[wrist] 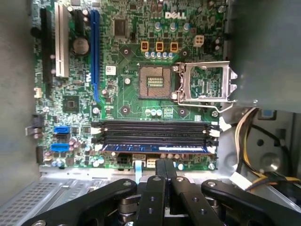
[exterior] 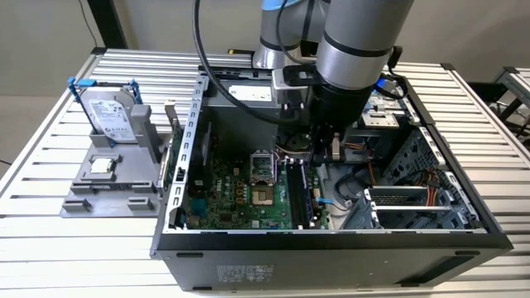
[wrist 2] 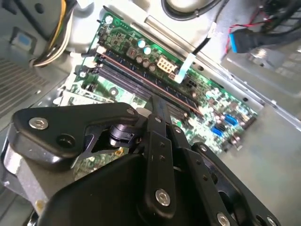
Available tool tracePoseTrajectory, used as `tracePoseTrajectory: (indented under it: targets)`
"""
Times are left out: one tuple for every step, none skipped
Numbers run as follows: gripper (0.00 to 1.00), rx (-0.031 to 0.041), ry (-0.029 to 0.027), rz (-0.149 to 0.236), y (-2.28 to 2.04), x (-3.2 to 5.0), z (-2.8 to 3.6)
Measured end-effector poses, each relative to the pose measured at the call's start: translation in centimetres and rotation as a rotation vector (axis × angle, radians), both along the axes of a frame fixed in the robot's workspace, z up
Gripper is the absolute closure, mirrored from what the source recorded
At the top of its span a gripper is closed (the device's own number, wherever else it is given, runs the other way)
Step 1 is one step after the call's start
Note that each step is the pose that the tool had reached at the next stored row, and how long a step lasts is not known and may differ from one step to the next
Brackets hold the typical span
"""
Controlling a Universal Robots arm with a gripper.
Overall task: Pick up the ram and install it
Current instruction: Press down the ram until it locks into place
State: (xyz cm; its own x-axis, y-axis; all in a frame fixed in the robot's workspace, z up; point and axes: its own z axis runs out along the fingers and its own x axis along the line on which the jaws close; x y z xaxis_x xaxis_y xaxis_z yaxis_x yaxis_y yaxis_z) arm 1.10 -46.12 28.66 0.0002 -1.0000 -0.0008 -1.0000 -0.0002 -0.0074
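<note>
In the exterior view, your hand [exterior: 321,149] is down inside the open computer case [exterior: 331,239] that stands on the worktop [exterior: 49,248]. It hangs over the memory slots [exterior: 302,192] at the edge of the motherboard [exterior: 240,186]. The arm hides the fingers here, so you can't judge the grip from this view. The slots run lengthwise out from under the hand toward the near wall of the case.

In the second wrist view, the hand [wrist 2: 157,106] has its fingers closed together, and nothing shows between them. The ram [wrist 2: 136,74] is not being carried. It stands on edge in the slot straight ahead of the fingertips. The tips meet its upper edge near the middle, though you can't tell for sure whether they press on it or sit just above it. Its long axis crosses in front of the hand, with about as much stick on one side of the fingers as on the other.

In the first wrist view, the closed hand [wrist: 165,165] is just short of the ram [wrist: 155,148], which sits in the slot nearest the fingers. The empty slots [wrist: 155,132] lie beyond it, parallel to it, and the open processor socket [wrist: 153,82] is farther off. The stick lies broadside to the fingers, with each end by a slot latch.
</note>
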Motion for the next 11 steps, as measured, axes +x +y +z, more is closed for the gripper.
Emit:
tracePoseTrajectory:
  targets:
    - [1.0, 0.0001, 0.0, 0.0, 0.0, 0.0, 0.33]
    - [1.0, 0.0002, 0.0, 0.0, 0.0, 0.0, 0.45]
    - [1.0, 0.0003, 0.0, 0.0, 0.0, 0.0, 0.44]
    - [1.0, 0.0004, -0.0001, 0.0, 0.01, 0.0, 0.45]
    - [1.0, 0.0004, -0.0001, 0.0, 0.0, 0.0, 0.45]
    - [1.0, 0.0001, 0.0001, 0.0, 0.0, 0.0, 0.47]
    - [1.0, 0.0002, 0.0, 0.0, 0.0, 0.0, 0.47]
    - [1.0, 0.0001, 0.0, 0.0, 0.0, 0.0, 0.48]
    - [1.0, 0.0002, 0.0, 0.0, 0.0, 0.0, 0.48]
    - [1.0, 0.0001, 0.0, 0.0, 0.0, 0.0, 0.49]
    - [1.0, 0.0001, 0.0, 0.0, 0.0, 0.0, 0.49]
